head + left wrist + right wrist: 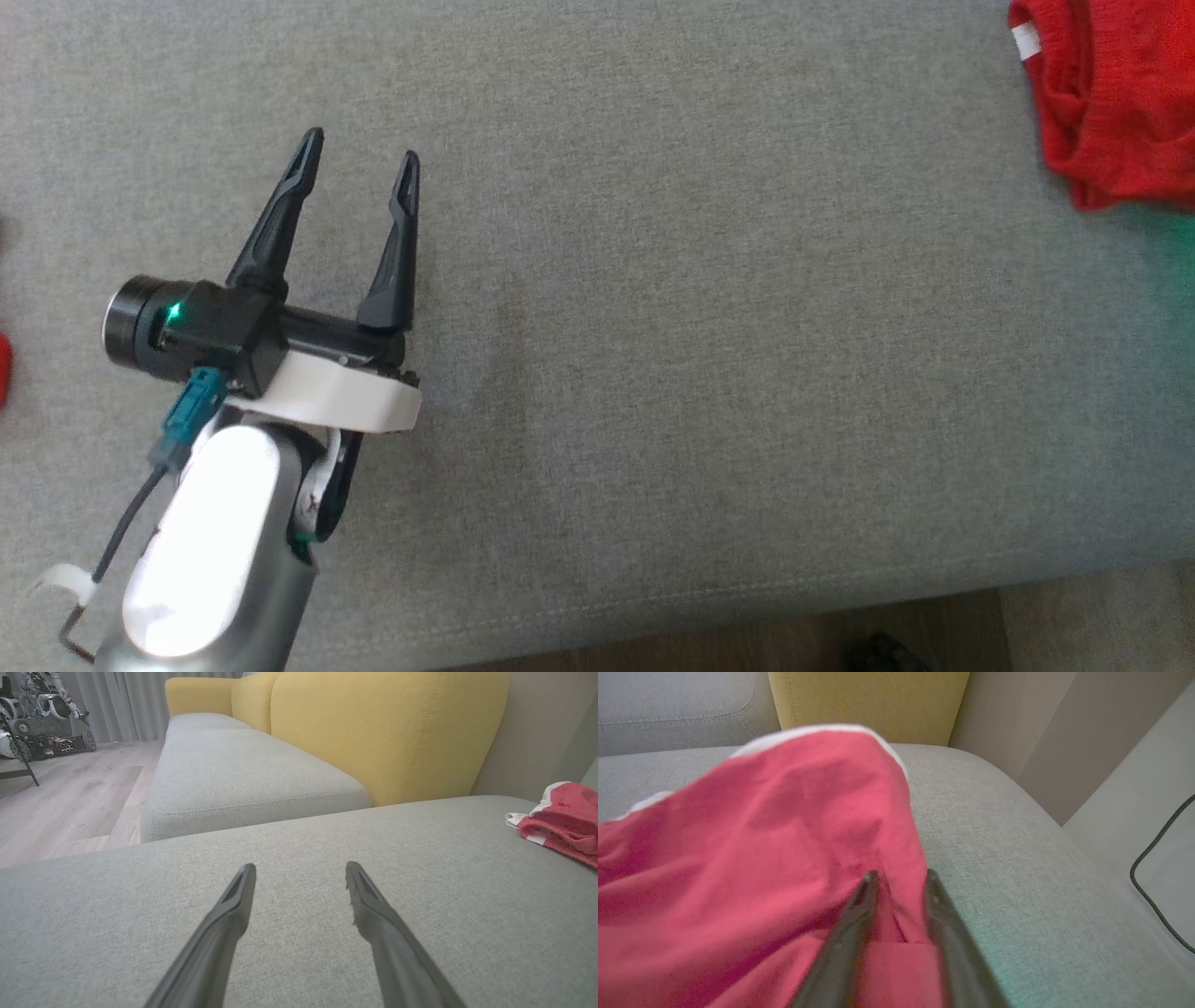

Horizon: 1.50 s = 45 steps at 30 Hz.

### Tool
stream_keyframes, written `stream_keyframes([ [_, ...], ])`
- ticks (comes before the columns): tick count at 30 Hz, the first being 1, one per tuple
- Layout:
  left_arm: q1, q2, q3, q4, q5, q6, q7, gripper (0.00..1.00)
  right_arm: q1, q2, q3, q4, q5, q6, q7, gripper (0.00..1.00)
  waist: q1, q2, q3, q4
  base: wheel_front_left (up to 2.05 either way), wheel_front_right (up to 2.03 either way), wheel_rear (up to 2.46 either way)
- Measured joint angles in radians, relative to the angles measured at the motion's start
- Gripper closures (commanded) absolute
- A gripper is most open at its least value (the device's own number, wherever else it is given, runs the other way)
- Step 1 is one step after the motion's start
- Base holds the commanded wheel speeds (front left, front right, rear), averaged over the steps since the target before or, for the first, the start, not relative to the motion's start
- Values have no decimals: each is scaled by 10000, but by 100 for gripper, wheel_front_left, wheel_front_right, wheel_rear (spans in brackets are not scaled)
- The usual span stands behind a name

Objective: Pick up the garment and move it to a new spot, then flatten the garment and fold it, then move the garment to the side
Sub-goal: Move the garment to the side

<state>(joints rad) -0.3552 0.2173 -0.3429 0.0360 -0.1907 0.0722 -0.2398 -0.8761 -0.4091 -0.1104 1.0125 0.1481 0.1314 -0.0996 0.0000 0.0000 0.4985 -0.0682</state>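
Your garment (pixel 1116 103) lies bunched in layers at the upper right of the head view, on the grey cushion (pixel 700 373). In the right wrist view, the right gripper (pixel 901 875) sits low centre, fingers a little apart with red cloth between them; whether it grips, you cannot tell. The left gripper (pixel 361 149), at the lower left, is spread wide and empty, well apart from the cloth. This looks like the set-aside step. Next, check the cloth is free, then lift clear without snagging.

Red, white-edged garment (pixel 1111 103); grey woven cushion (pixel 700 327); yellow backrest (pixel 373 732); black fingers (pixel 280 215); white forearm (pixel 205 541); pale wood-grain floor (pixel 70 793)
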Motion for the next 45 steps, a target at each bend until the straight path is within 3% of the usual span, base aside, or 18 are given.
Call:
stream_keyframes([
  [7,62,-31,13,192,-105,84,-86,0,92,226,-349,128,-157,0,-706,0,0,0,-469,-56,0,0,0],
  [13,792,-27,207,336,-255,295,-96,0,1158,928,-464,-1164,88,0,-1208,0,0,0,-1197,-103,0,0,0],
  [19,1410,-17,359,345,-410,439,-98,0,3117,1835,-263,-3536,309,0,-1177,0,0,0,-1935,-27,0,0,0],
  [26,1774,0,623,337,-581,514,-98,0,5192,2997,399,-7099,148,0,-307,0,0,0,-2495,424,0,0,0],
  [31,2062,42,652,355,-617,510,-98,0,6249,3382,780,-8704,71,0,274,0,0,0,-2908,717,0,0,0],
  [45,3386,176,307,581,-614,512,-96,0,8472,3609,966,-9699,0,0,802,0,-1,0,-4357,984,0,0,0],
])
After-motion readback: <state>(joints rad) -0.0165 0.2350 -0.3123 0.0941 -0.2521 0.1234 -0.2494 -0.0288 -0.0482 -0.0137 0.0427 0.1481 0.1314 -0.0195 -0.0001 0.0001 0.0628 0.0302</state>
